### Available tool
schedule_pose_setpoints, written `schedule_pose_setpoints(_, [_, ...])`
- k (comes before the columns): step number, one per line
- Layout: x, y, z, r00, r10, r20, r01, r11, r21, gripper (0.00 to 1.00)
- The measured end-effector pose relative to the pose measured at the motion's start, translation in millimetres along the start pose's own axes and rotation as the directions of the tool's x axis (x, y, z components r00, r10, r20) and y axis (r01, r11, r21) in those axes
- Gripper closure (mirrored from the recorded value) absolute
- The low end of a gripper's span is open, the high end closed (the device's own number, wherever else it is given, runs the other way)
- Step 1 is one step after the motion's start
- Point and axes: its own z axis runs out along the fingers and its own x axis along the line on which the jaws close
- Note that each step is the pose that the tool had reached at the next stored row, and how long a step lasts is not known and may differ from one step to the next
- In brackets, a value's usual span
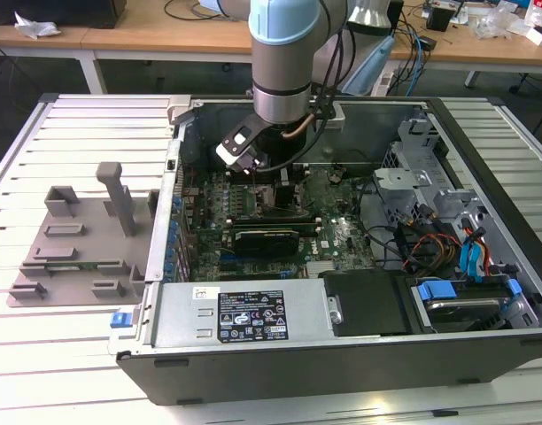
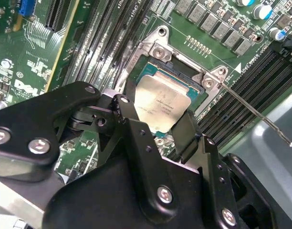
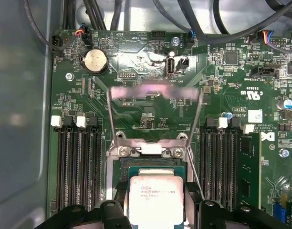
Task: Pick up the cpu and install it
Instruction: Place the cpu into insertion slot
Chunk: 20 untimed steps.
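over the open socket [image 3: 136,168], the claw [image 2: 155,114] is clamping the cpu [image 3: 155,193] by opposite edges, seemingly holding it level for a square fit.

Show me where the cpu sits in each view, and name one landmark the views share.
Exterior view: look under the arm's wrist, which hangs over the motherboard in the open case.
Second wrist view: cpu between the fingers of the claw, tilted over the socket.
First wrist view: cpu held in the claw, between the memory slots.
Shared landmark: the socket's metal frame.
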Motion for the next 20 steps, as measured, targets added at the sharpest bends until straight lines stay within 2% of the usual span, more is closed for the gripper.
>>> schedule_pose_setpoints(8, [3.7, -0.2, 6.3, 1.0, 0.001, -0.0004, -0.001, 1.0, -0.0001, 0.45])
schedule_pose_setpoints(20, [3.8, 1.3, 8.8, 1.0, 0.008, 0.0001, -0.008, 1.0, 0.0001, 0.45])
